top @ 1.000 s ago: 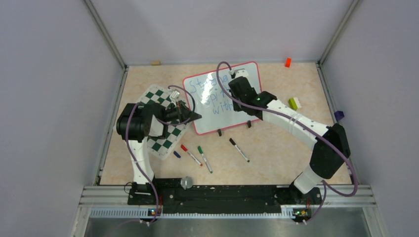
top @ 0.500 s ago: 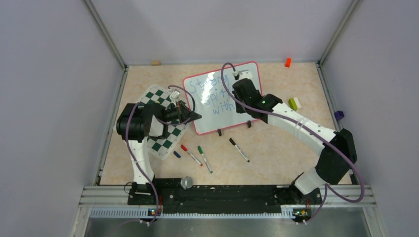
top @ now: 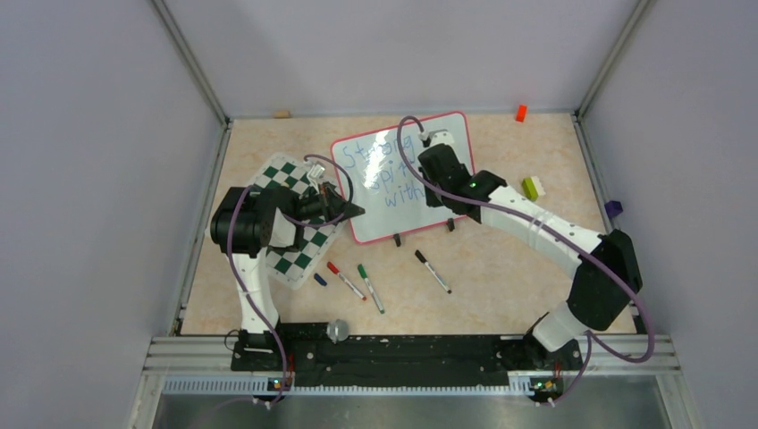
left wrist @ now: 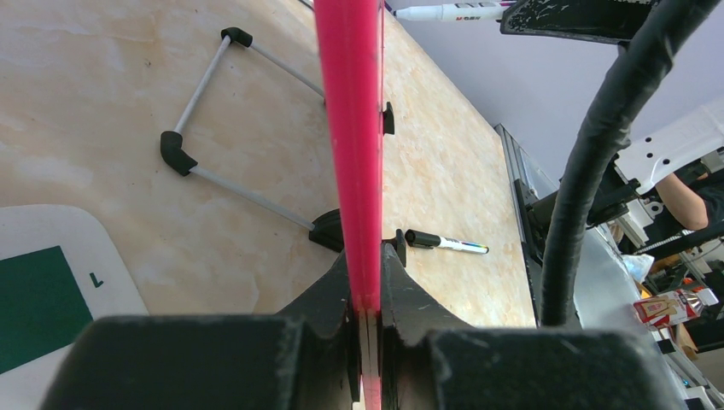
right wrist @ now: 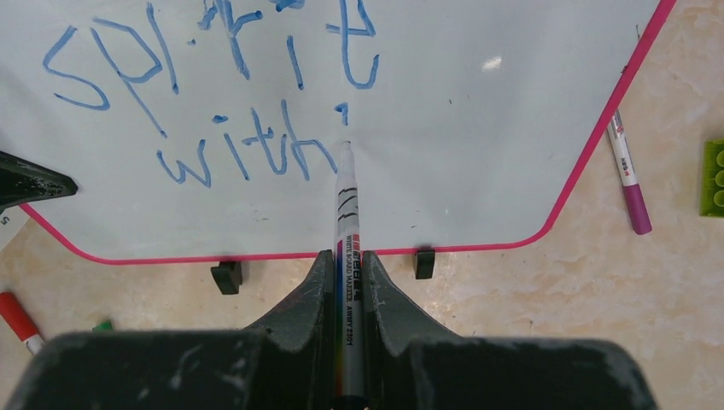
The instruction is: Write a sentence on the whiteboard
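**Free and blocked room.** The right arm (top: 527,223) spans the right half of the whiteboard (top: 380,219), and the right gripper (right wrist: 348,265) clamps a marker (right wrist: 346,196) pointed at it. The left gripper (left wrist: 365,278) pinches the board's left frame, beside the checkered mat (top: 299,259). Near strip — red marker (top: 345,280), green marker (top: 370,288) and black marker (top: 433,271) lie loose. Right of the board — one green brick (top: 534,186), a small red block and a purple piece.

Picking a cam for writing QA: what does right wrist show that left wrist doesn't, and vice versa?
Right wrist only: the sentence, blue "spirit with"; the right gripper shut on a marker, tip at the whiteboard face; a purple-capped marker and a green block off to the side.
Left wrist only: the board's edge, seen edge-on; wire stand legs beside it; a black-capped marker.
Both: the left gripper at the board's edge, the red-pink frame, black clips, tan table.
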Action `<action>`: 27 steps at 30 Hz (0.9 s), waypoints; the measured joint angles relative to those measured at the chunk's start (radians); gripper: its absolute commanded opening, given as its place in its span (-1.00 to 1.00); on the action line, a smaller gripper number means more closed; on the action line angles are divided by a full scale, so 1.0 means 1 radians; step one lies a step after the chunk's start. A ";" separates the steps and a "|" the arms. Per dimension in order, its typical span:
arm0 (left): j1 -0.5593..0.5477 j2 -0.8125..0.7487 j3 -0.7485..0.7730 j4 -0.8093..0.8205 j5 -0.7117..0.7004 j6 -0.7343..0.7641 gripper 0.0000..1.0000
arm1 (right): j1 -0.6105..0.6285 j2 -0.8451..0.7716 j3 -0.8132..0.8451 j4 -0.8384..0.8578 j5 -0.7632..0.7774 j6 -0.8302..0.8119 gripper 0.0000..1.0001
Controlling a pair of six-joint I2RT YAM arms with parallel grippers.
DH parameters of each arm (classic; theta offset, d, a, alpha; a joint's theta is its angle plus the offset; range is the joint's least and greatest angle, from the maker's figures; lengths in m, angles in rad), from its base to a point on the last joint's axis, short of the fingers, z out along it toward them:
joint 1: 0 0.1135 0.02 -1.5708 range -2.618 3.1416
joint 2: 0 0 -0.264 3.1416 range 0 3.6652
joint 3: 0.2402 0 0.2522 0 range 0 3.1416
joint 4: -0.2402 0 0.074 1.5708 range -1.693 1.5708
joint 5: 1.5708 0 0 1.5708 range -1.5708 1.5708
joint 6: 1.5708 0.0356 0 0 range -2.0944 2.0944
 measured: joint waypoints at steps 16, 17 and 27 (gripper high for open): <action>0.000 0.000 0.000 0.000 0.000 -0.001 -1.00 | 0.000 0.038 0.007 0.003 -0.002 -0.003 -1.00; 0.000 0.000 0.000 0.000 0.000 -0.001 -1.00 | 0.000 0.038 0.007 0.003 -0.002 -0.003 -1.00; 0.000 0.000 0.000 0.000 -0.002 -0.003 -1.00 | 0.000 0.033 -0.016 0.010 -0.010 0.008 -1.00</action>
